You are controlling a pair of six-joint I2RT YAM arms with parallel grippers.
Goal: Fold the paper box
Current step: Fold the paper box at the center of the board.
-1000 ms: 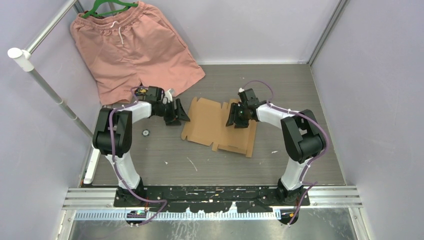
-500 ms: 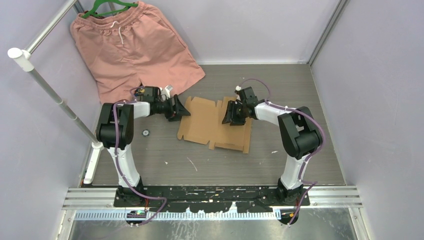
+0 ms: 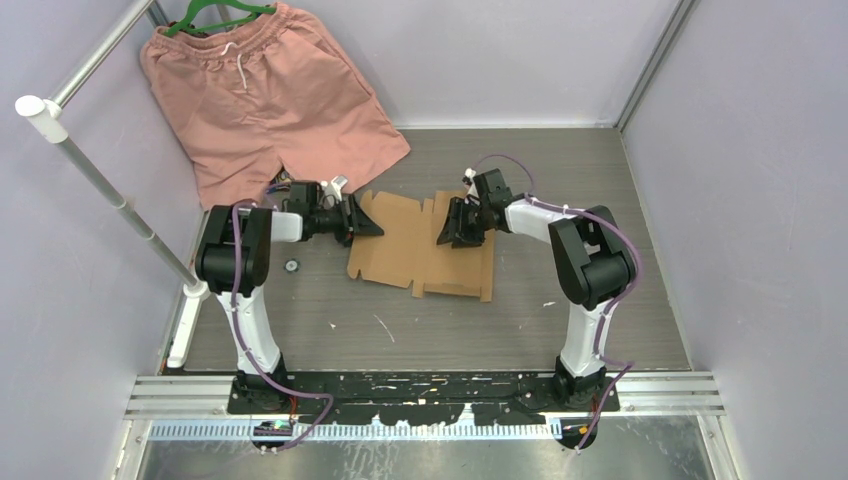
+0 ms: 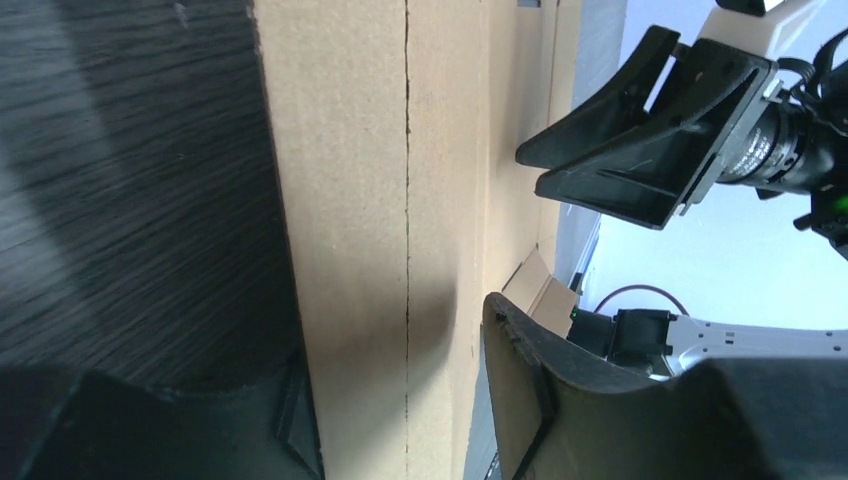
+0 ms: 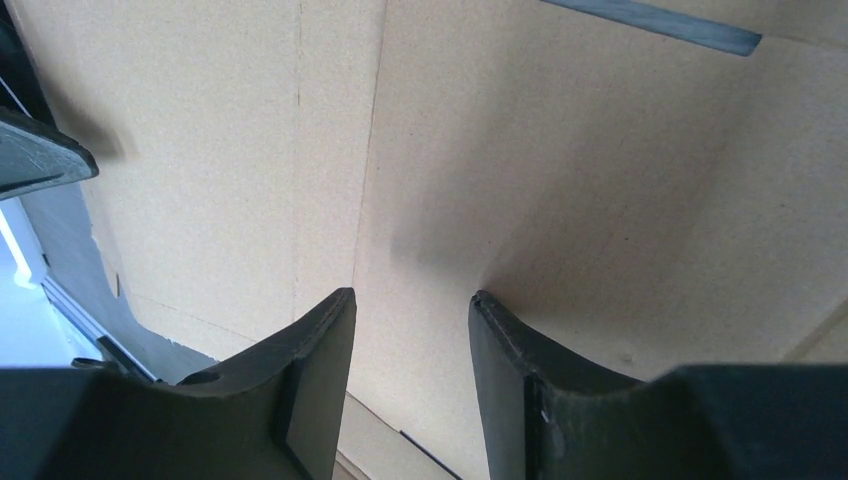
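The paper box [image 3: 415,250] is a flat brown die-cut cardboard sheet with notched flaps, lying on the dark table between the two arms. My left gripper [image 3: 365,222] lies low at the sheet's left edge. In the left wrist view its jaws [image 4: 395,340] stand apart, with the cardboard [image 4: 380,200] running between them. My right gripper [image 3: 450,232] rests on the sheet's right-middle part. In the right wrist view its jaws [image 5: 410,295] are open, tips down on the cardboard [image 5: 550,150], with nothing held between them. The right gripper [image 4: 640,150] also shows in the left wrist view.
Salmon-pink shorts [image 3: 265,95] on a green hanger lie at the back left, close behind my left gripper. A metal rail [image 3: 90,170] slants along the left wall. A small round object [image 3: 291,265] lies on the table left of the sheet. Walls close in on three sides.
The cardboard sheet has slid to the left and a little back with my right gripper on it. My left gripper has moved back to the sheet's edge and its jaws have narrowed.
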